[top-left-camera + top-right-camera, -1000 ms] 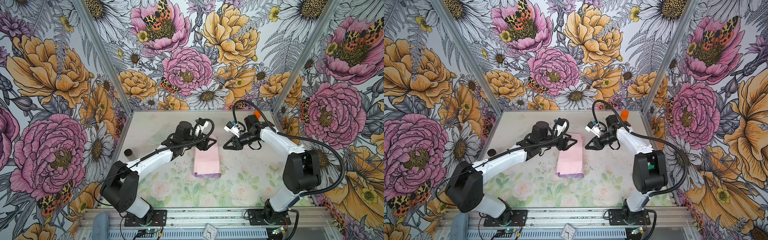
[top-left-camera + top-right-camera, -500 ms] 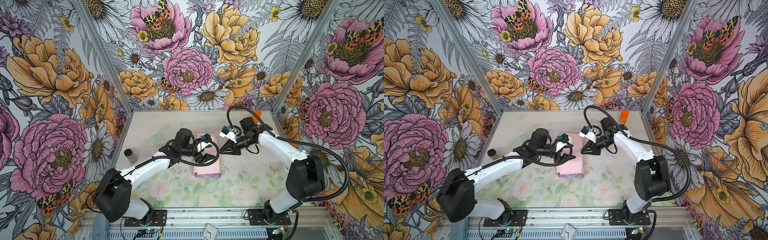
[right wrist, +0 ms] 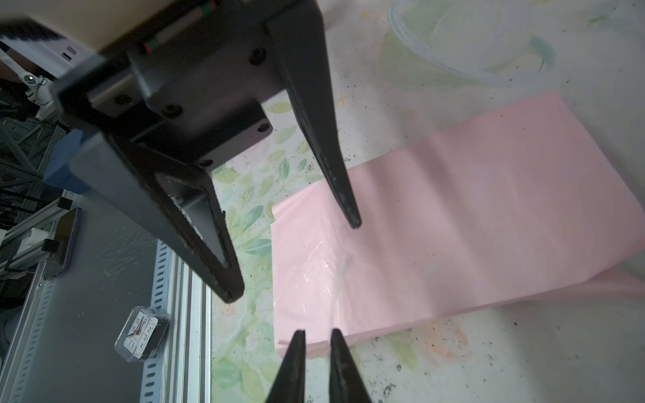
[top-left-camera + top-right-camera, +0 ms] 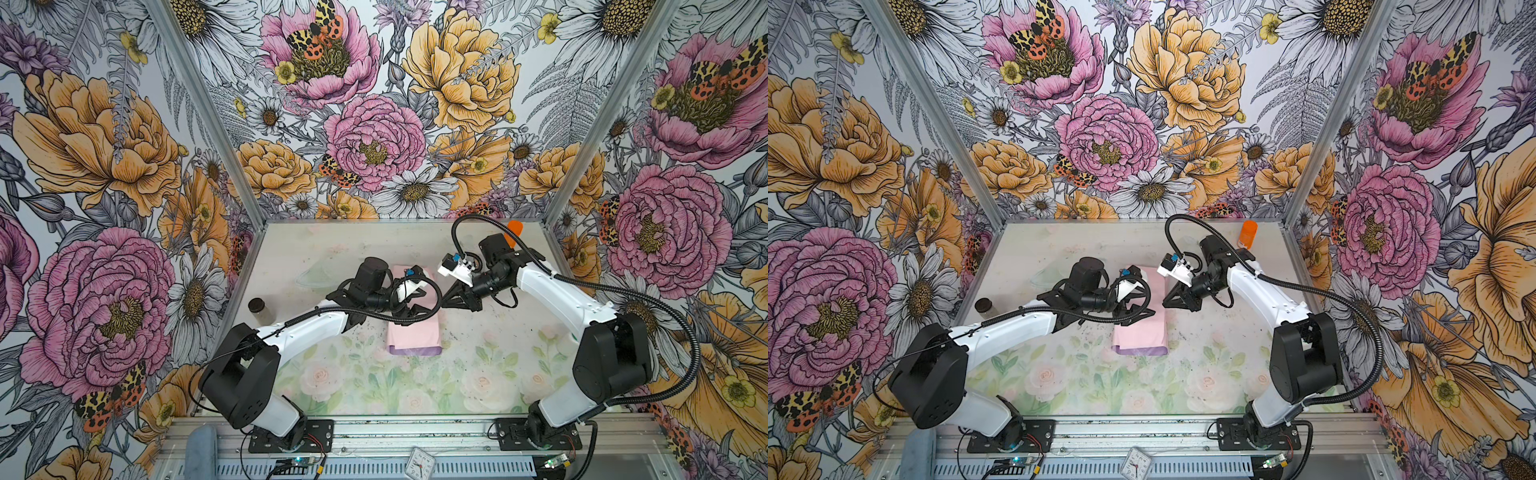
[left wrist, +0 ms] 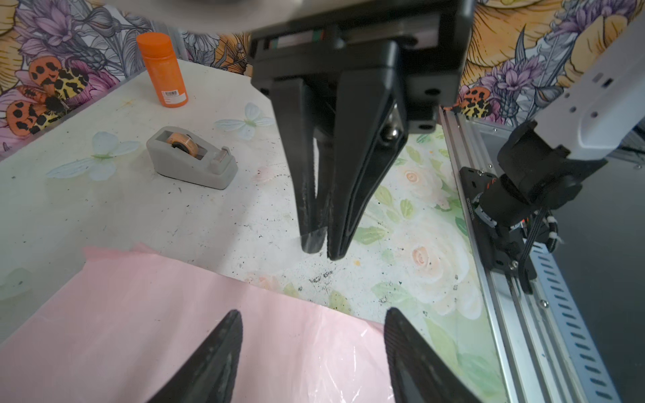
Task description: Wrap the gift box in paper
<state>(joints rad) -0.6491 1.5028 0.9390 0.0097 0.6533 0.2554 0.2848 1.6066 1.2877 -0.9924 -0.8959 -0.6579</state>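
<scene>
The paper [image 4: 413,336] [image 4: 1142,332] lies folded into a long pale pink packet with a lilac strip along its near end. The gift box is hidden. A patch of clear tape [image 3: 314,265] shines on the packet's top. My left gripper [image 5: 313,314] hovers open over the packet's far half [image 4: 417,305], with nothing between its fingers. My right gripper [image 3: 317,331] is at the packet's right edge [image 4: 444,301]. Its fingertips stand almost together with a piece of clear tape at them.
A grey tape dispenser [image 5: 192,160] and an orange bottle [image 5: 162,69] [image 4: 1248,235] stand at the back right. A dark-lidded jar [image 4: 257,309] sits at the left edge, a clear plastic lid [image 3: 471,45] behind the packet, and a small clock [image 3: 141,331] on the front rail.
My left gripper has turned and moved a little toward the front above the packet. My right gripper has moved left to the packet's edge and narrowed its jaws.
</scene>
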